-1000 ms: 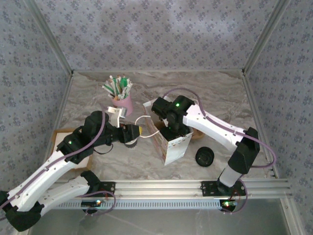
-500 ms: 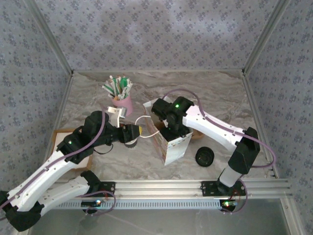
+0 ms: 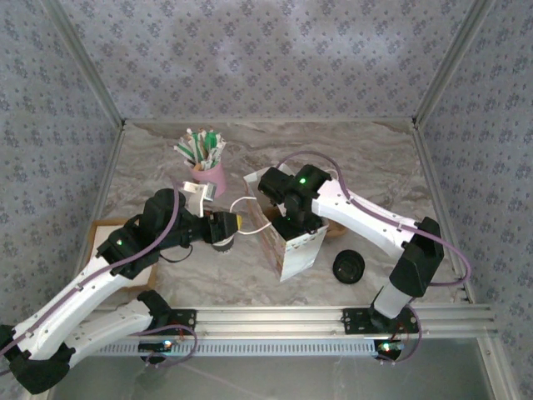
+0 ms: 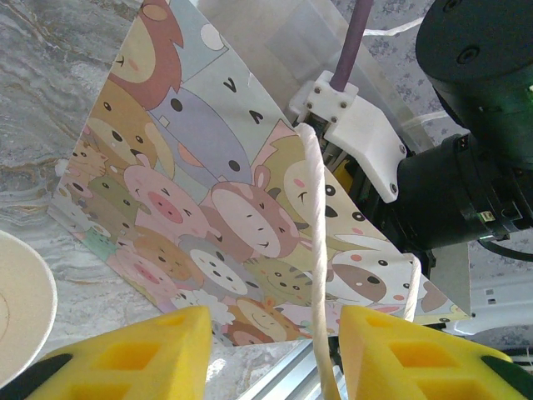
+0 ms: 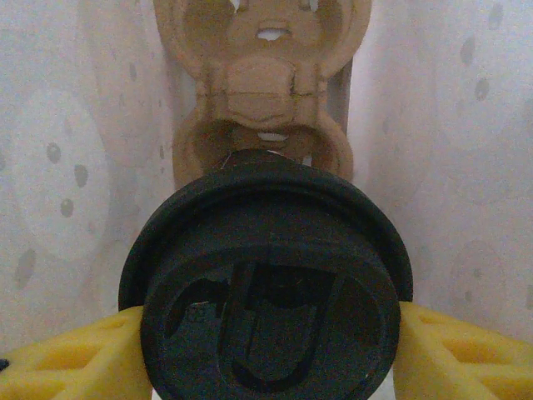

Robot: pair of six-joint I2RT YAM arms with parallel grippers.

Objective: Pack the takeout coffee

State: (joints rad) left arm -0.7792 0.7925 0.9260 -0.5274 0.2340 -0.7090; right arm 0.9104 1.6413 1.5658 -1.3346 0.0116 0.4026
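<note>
The left claw (image 4: 275, 350) stands spread beside an open paper cup (image 4: 21, 308) on the marble worktop (image 3: 375, 167). The white cord handle (image 4: 315, 250) of a cartoon-animal paper bag (image 4: 208, 208) runs loose between its yellow fingers, close to one of them and not pinched.

Inside the bag, the right claw (image 5: 266, 337) is closed on the takeout coffee (image 5: 266, 292). A yellow finger presses each side at the lid's rim, and the cup hangs directly above the brown moulded carrier (image 5: 262, 83) on the bag's floor. Whether the cup touches the carrier cannot be told.

The cup is probably light and thin-walled, easy to crush at mid-height and stiffest at the rolled rim under the plastic lid, so the grip there looks sound. The glossy lid may be slippery and could pop off under a hard squeeze.

To the right of the bag, a loose black lid (image 3: 348, 267) lies on the worktop, well apart from both claws.
</note>
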